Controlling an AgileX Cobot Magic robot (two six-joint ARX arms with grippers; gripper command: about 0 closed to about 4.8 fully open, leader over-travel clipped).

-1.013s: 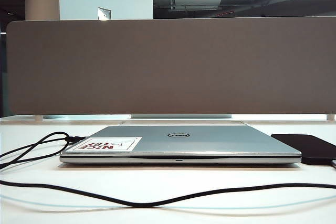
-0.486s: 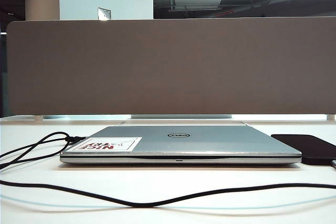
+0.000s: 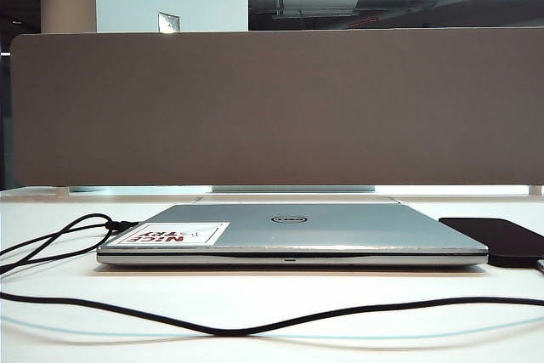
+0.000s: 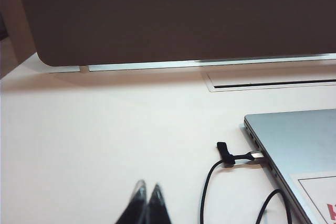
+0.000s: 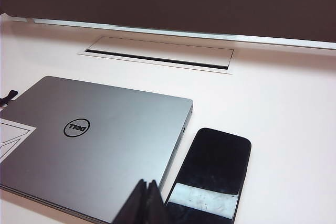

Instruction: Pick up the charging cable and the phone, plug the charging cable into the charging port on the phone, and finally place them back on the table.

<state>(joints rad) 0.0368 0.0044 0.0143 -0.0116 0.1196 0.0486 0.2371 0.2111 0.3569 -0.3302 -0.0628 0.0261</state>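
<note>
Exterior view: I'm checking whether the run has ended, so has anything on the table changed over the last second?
Nothing visibly changed. The laptop, the phone beside it and the charging cable across the table lie as before. No hand shows in this view; in the wrist views the left hand and right hand are shut and hold nothing.

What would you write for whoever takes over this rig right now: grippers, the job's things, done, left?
Left gripper: shut, empty, above bare table beside the laptop.
Right gripper: shut, empty, over the laptop's edge next to the phone.
Phone lies flat on the table, right of the laptop.
Charging cable runs along the table in front of the laptop toward the phone; the pictures do not show whether it is plugged into the phone.
Done: unclear. Left: confirm the plug is seated in the phone.
</note>
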